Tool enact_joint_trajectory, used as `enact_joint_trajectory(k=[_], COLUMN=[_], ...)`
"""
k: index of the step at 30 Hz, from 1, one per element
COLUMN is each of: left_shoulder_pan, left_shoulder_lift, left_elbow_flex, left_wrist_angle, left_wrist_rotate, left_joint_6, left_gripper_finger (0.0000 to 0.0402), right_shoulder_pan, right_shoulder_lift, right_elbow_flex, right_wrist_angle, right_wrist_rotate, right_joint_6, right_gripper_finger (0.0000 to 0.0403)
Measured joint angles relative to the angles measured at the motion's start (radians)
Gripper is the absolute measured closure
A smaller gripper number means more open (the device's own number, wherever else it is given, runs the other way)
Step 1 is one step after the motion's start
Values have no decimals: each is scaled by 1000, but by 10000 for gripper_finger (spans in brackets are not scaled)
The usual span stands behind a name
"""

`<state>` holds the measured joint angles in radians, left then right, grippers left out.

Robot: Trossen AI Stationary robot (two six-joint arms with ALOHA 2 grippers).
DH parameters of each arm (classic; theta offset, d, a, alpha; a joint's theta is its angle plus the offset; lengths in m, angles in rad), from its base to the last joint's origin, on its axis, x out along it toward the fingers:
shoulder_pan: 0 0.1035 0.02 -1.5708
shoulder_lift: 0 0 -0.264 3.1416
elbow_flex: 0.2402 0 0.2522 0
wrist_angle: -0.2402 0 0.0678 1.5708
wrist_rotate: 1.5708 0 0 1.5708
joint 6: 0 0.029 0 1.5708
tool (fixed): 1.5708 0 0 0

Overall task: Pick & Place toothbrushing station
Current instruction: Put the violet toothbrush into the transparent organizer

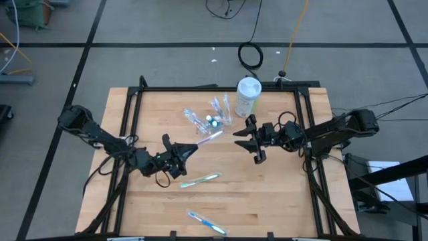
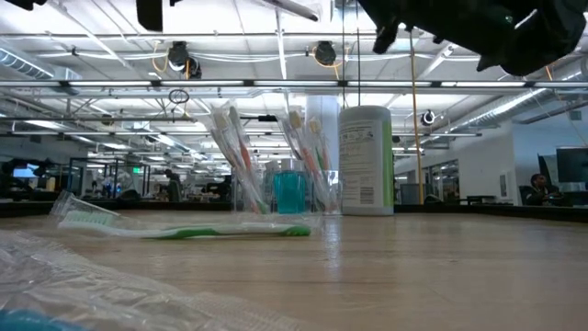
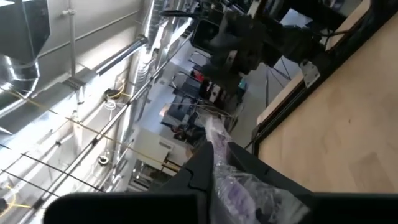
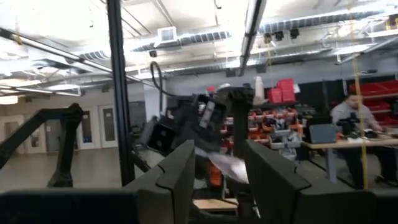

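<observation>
**Two claws meet above a wooden table**

Nearest the front edge of the pale wooden table [image 1: 281, 194], a blue-handled toothbrush in clear wrap [image 1: 206, 222] lies flat; beyond it rests a green-handled wrapped toothbrush [image 1: 200, 179]. Farther in, the left claw [image 1: 189, 151] is clamped on a purple-handled toothbrush in crinkled clear wrap [image 1: 208, 138], held off the boards and pointing toward the right claw [image 1: 249, 142], whose fingers [image 4: 180, 168] stand apart with nothing between them. Behind both, near the table's far edge, the small clear plastic cup [image 2: 289, 191] stands upright among wrapped toothbrushes, just beside the tall white-and-green cylindrical canister [image 1: 247, 95]. In the room beyond, a person sits at a desk.
</observation>
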<state>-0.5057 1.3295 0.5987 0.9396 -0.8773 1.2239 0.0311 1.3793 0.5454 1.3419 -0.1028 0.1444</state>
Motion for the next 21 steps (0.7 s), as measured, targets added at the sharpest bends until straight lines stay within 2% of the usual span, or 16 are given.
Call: enact_joint_trajectory(k=[8,13,16,21], left_shoulder_pan=[3,2,12,38], left_shoulder_lift=[-49,-59,-60,-61], left_elbow_flex=[2,2,52,194], left_wrist_angle=[-6,-65,-198,-540], left_wrist_rotate=[-17,-14,-14,-11], left_joint_6=[-124,-167,-251,-455], left_gripper_finger=[374,357,375,391], right_shoulder_pan=[-41,-52,-52,-52], right_shoulder_lift=[-126,-167,-169,-169], right_elbow_flex=[-113,-140,-140,-140], right_wrist_angle=[-20,-22,-23,-23], right_wrist_rotate=[1,1,3,4], right_joint_6=[47,53,53,53], right_gripper_finger=[272,273,273,273])
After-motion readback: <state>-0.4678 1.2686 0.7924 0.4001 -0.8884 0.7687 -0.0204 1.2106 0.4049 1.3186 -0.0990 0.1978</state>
